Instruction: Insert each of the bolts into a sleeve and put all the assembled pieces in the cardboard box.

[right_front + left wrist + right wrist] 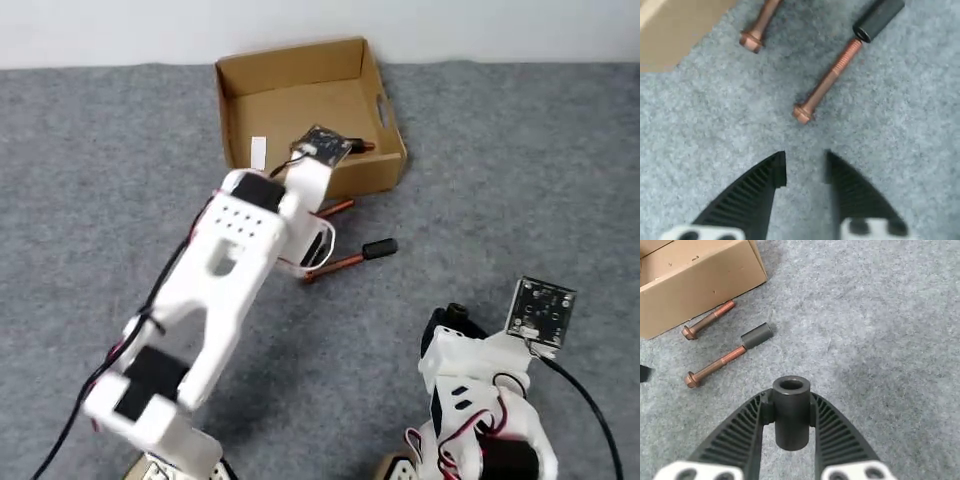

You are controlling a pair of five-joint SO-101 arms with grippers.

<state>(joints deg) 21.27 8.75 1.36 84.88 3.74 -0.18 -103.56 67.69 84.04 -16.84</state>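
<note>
A copper bolt lies on the grey carpet just beyond my open left gripper. Its threaded tip meets the mouth of a black sleeve. I cannot tell how far in it sits. This pair lies in front of the cardboard box. A second bare bolt lies closer to the box wall. My right gripper is shut on another black sleeve, held upright with its bore showing, near the front right of the table.
Grey carpet covers the table. The left arm's white body stretches from the front left toward the box. A copper-coloured piece shows inside the box by that arm's camera board. Open carpet lies to the right of the box and bolts.
</note>
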